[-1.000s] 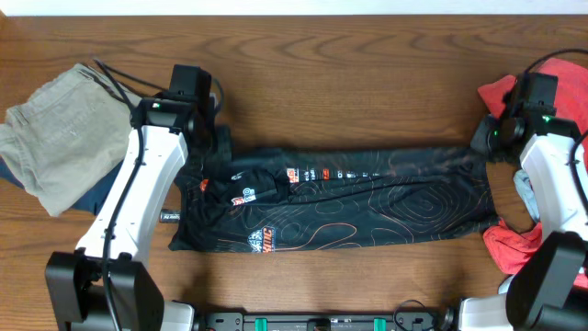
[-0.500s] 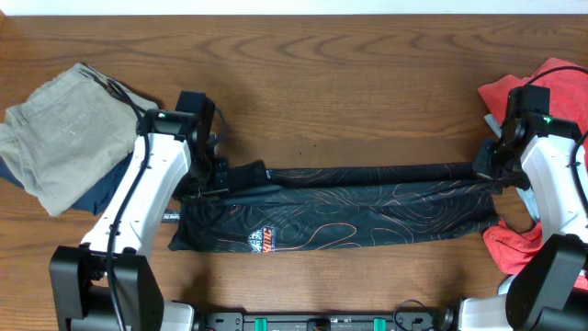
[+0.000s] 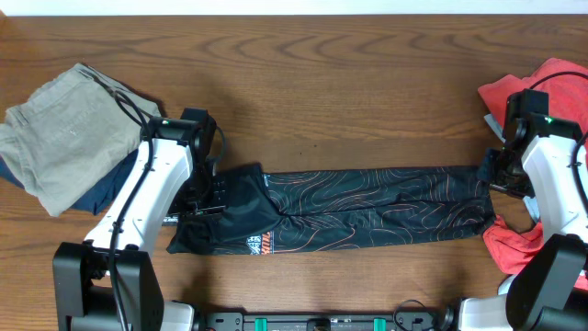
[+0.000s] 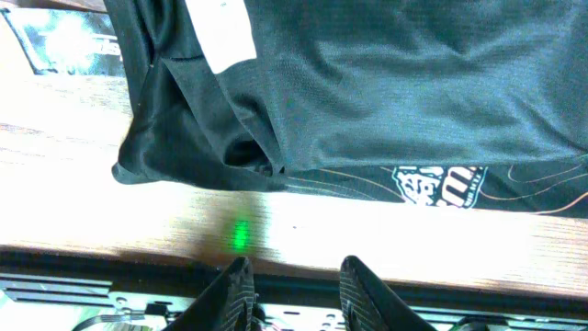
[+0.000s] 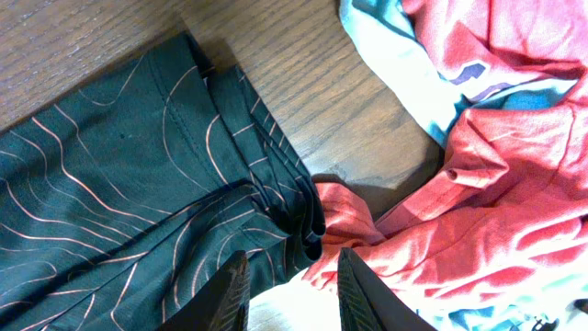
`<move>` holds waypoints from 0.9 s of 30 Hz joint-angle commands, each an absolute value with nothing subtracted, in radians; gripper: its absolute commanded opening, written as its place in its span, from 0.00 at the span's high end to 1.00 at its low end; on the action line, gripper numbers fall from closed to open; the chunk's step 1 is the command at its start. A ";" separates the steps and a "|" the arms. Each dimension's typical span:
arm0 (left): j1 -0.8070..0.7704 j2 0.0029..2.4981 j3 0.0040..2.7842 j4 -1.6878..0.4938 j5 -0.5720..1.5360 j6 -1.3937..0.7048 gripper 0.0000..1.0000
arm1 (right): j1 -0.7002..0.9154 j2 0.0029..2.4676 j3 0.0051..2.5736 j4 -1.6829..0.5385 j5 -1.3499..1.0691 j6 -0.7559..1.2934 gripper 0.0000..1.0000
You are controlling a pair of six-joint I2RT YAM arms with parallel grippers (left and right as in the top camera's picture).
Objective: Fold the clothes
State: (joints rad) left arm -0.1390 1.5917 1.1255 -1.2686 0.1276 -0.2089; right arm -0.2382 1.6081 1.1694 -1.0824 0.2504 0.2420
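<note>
Tools part-open, empty: left tool point(image 4: 296, 273), right tool point(image 5: 292, 265), beside jersey point(image 3: 367, 207).

Bare table point(image 3: 349, 83) beyond black jersey point(image 3: 367, 207), khaki pile point(image 3: 64, 129) blocking left, red shirts point(image 3: 560, 74) crowding right edge.

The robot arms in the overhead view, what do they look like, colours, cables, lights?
The left arm and right arm have white shells with black joints and bases. Black cables loop off each wrist, where a small green light glows. The fingers are black and tapered.
</note>
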 commanded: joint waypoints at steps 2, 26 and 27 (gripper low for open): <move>-0.134 1.590 1.118 -1.259 0.120 -0.204 0.66 | -0.288 1.603 1.169 -1.079 0.183 0.178 0.62; -0.183 1.623 1.116 -0.911 0.305 -0.204 0.48 | -0.348 1.861 1.169 -1.032 0.032 0.088 0.19; -0.191 1.631 1.116 -0.898 0.305 -0.204 0.47 | -0.348 1.867 1.169 -1.031 0.025 0.088 0.19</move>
State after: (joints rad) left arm -0.1722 1.6043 1.1221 -0.9123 0.2787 -0.2081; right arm -0.3439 1.8507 1.1694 -1.0344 0.0547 0.1024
